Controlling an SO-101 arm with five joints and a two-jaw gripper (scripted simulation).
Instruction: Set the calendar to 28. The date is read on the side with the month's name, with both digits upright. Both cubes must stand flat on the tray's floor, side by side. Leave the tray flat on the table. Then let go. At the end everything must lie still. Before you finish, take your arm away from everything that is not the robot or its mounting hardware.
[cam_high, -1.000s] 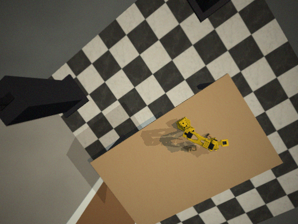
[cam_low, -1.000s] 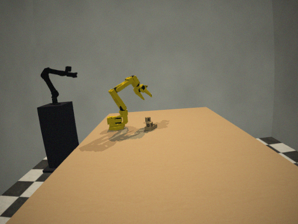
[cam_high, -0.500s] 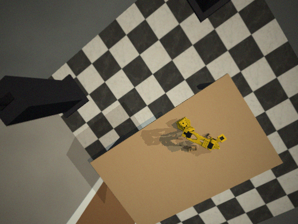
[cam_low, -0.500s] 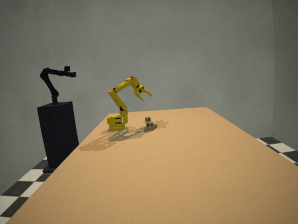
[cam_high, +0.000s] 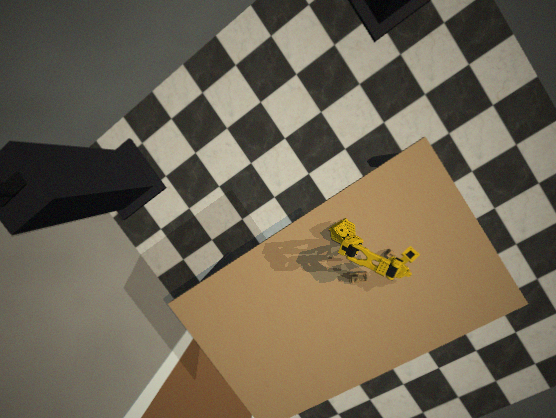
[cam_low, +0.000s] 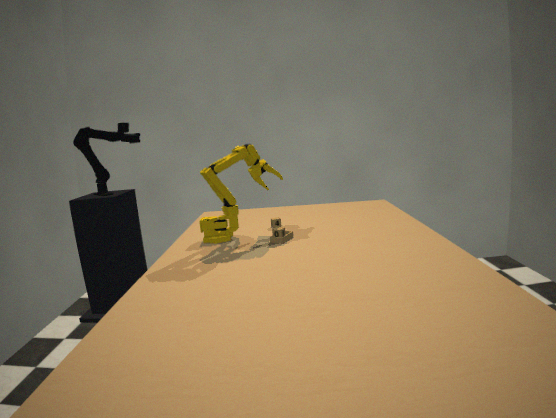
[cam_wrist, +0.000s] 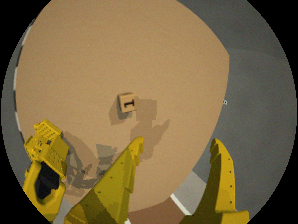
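Yellow arm (cam_low: 220, 186) sits at the far left part of the tan table (cam_low: 320, 320), base (cam_low: 216, 231) near the far left edge. Elbow up, forearm reaching right, gripper (cam_low: 270, 181) raised well above the table top and pointing down and to the right.

Gripper is partly open, jaws apart with nothing between them. Wrist view shows both yellow fingers framing bare table and wall, no object in the gap.

Calendar: wooden tray (cam_low: 281, 237) lies on the table just right of the arm base, below and slightly right of the gripper, well apart from it. In the exterior view one cube (cam_low: 280, 233) sits in the tray with a dark digit facing the camera, possibly a 0. A second cube (cam_low: 275, 223) sits on the table behind the tray, so the two are apart, not side by side. Its near face shows a digit that looks like a 4; too small to be sure. Month label is not legible.

Wrist view catches the second cube from above as a small wooden block (cam_wrist: 128, 102) at mid table with a dark mark on its top face, digit looks like a 1.

Top view: tray (cam_high: 353, 276) is mostly lost in the arm's shadow beside the forearm.

Black pedestal (cam_low: 107, 250) with a dark camera arm (cam_low: 95, 150) stands on the checkered floor (cam_low: 30, 360) left of the table.
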